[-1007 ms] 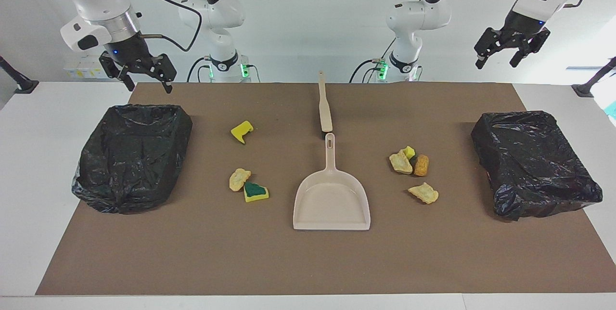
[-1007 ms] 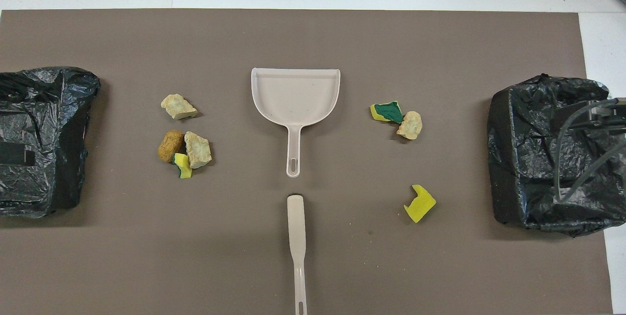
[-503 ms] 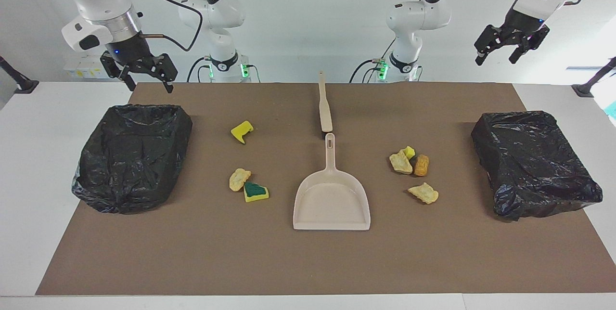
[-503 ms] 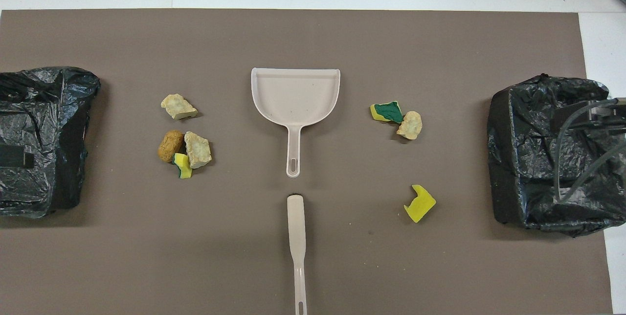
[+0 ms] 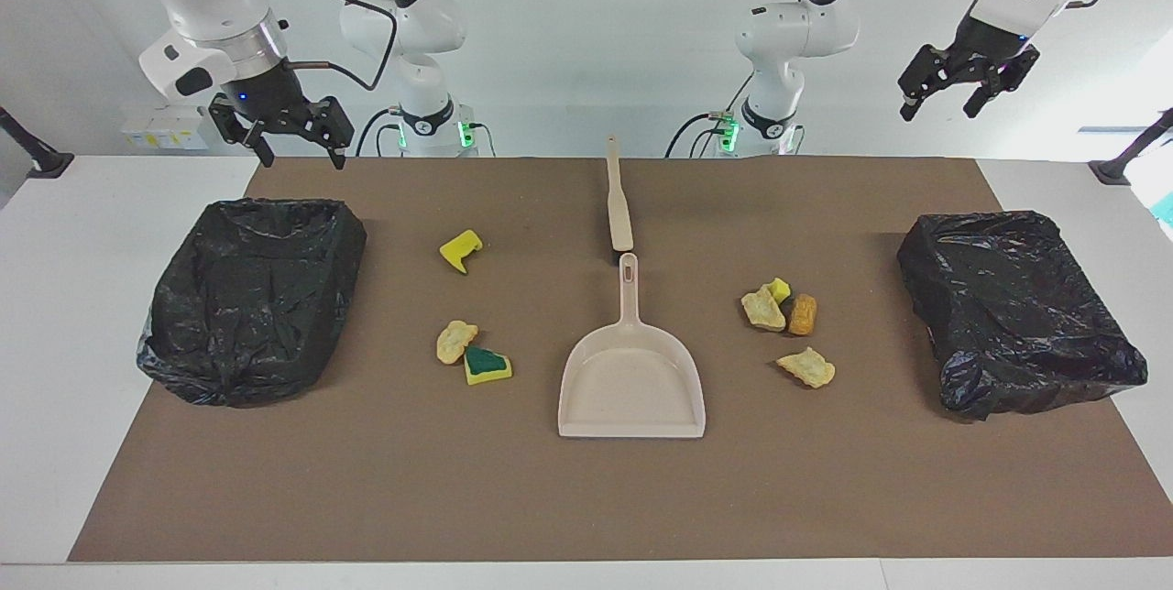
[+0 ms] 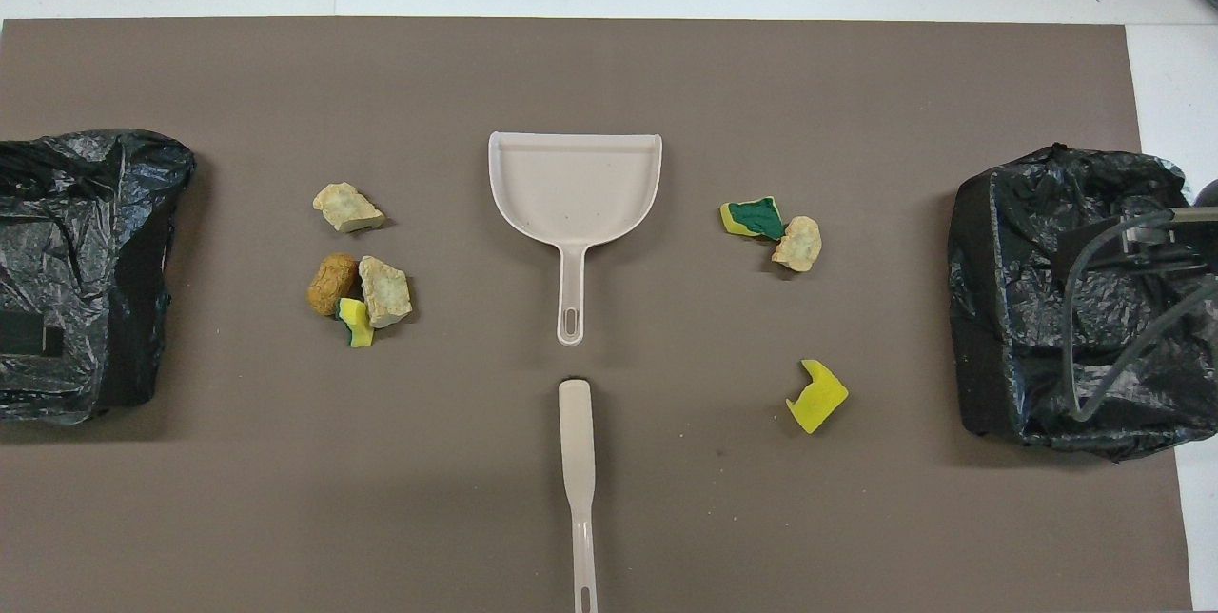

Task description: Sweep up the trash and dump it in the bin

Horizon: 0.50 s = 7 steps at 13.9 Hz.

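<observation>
Fingers of the right gripper (image 5: 297, 143) and the left gripper (image 5: 943, 93) are spread, holding nothing, each raised above its own end of the table. Seven small crumbly foam and sponge trash scraps (image 5: 788, 312) lie on the flat brown mat (image 6: 609, 518) in two loose groups, one either side of the beige plastic dustpan (image 6: 575, 185), whose handle points toward the robots. In line with it, nearer the robots, lies the beige long-handled brush (image 6: 577, 442). Crinkled black-bagged bins (image 5: 252, 295) sit at both ends.
</observation>
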### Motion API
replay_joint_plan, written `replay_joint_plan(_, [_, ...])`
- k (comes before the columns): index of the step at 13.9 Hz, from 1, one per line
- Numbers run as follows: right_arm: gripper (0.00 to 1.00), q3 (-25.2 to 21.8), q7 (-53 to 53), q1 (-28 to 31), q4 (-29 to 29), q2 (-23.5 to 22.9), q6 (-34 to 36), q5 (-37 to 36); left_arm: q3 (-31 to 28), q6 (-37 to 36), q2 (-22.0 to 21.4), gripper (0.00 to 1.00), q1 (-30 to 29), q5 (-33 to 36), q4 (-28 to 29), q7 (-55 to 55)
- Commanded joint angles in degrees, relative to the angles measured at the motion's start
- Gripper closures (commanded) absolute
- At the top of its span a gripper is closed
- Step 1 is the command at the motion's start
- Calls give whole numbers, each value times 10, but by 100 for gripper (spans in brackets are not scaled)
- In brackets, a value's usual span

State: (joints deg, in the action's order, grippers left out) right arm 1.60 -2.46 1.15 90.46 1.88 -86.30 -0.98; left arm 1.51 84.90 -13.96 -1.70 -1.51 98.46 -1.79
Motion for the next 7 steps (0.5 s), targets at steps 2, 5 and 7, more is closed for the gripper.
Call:
replay_joint_plan(2, [0,23,-17,2,26,13,-12,9,-4,18,-15,0,17,-4,38,-15])
replay_joint_plan(5, [0,29,-25,-33,20,-5,-12,11,0,18,-43,0,76,-5,91,-88])
replay_joint_plan(7, [0,31,-56,-55,6,-30,-16,13,0,23,-67,0,129,-6,137,-120])
